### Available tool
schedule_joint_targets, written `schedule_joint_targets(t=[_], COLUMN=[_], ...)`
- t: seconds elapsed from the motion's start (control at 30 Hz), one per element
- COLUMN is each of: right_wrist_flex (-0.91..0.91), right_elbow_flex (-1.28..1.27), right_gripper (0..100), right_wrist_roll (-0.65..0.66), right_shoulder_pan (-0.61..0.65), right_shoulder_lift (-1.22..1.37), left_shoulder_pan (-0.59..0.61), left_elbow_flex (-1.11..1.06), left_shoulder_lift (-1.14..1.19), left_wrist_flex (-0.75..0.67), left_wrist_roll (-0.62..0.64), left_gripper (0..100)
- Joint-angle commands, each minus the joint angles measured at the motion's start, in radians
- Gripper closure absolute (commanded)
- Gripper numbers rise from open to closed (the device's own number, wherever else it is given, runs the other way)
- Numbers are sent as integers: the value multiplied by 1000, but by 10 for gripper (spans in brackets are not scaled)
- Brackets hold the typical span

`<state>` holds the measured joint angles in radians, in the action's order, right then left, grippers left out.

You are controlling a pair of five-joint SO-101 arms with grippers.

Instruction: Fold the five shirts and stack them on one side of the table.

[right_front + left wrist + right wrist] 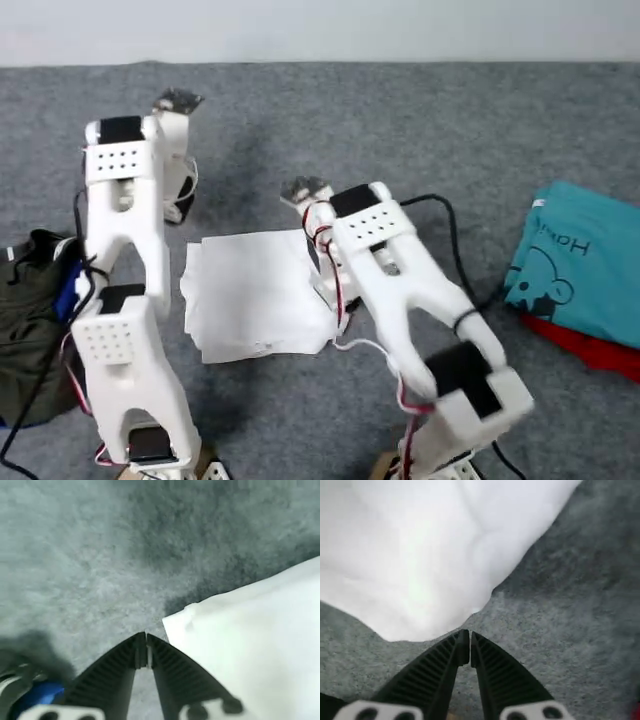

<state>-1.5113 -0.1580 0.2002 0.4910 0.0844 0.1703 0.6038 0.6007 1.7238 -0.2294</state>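
- The white shirt [255, 295] lay mid-table between the two arms, a rough rectangle with layered edges. It looked already folded.
- This was soft, light, floppy cloth, and it would likely sag and spill open if lifted by a single point.
- The best hold seemed to be two corners of one edge, pinching every layer together.
- A slide across the grey felt table [420, 130] was the other option, though the felt looked grippy enough to drag at the bottom layer.
- The left gripper [146, 641] sat low over the felt, jaws shut tip to tip with nothing between them. It was just beside a corner of the shirt, not touching it.
- The right gripper [469, 639] was likewise pinched closed and empty, its tips just off the shirt's edge.
- Both arms were bent forward and down, one at each flank of the shirt.
- A teal shirt [575, 255] lay on a red shirt [590, 348] at the table's right side, well apart; that was probably the stack.
- A dark heap [35, 300] waited at the left edge.
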Motion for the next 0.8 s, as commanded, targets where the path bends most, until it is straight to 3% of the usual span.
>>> schedule_joint_targets(t=[0.0,0.27,0.43,0.6,0.77], right_wrist_flex=[16,305,466,526,552], right_elbow_flex=[15,26,26,26,29], right_gripper=[989,982,945,946,946], right_wrist_roll=[0,-18,-209,-222,-219], right_shoulder_pan=[-1,-77,-97,-79,-81], right_shoulder_lift=[-157,-114,-13,68,122], left_shoulder_pan=[-14,-127,-146,-146,-138], left_elbow_flex=[-53,-559,-878,-1127,-1237], left_shoulder_lift=[-232,-654,-848,-934,-875], left_wrist_flex=[32,26,-81,-212,-304], left_wrist_roll=[-12,-12,35,35,-29], left_gripper=[994,994,994,994,994])
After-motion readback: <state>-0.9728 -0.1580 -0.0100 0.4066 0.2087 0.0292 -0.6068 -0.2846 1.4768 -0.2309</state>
